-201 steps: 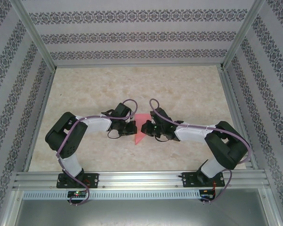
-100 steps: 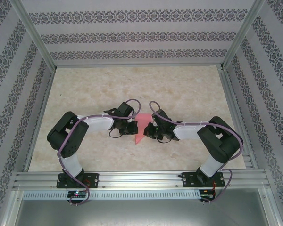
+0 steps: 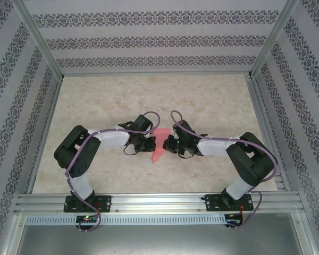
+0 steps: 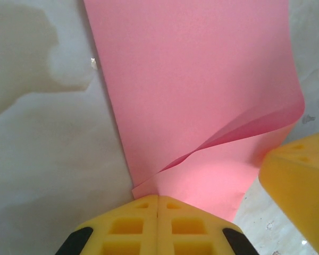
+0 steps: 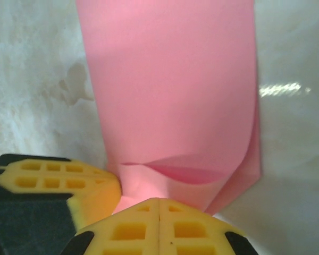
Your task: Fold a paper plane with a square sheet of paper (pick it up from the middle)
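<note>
Top view: vs. a sec ago both arms have shifted only a little. The left pincer (image 3: 149, 143) is in about the same place, and the right pincer (image 3: 169, 144) has its elbow higher. The square sheet of paper (image 3: 158, 151) stays mid-desk (image 3: 202, 95) between them, a pointed shape w/ its tip toward the near side.

Left wrist: the left pincer is closed tight on an edge of the paper; one layer bulges up, not flat.

Right wrist: the right pincer is also pinched shut on the paper, w/ a flap lifted.

I think a fold is in progress and the crease is not pressed yet.
</note>
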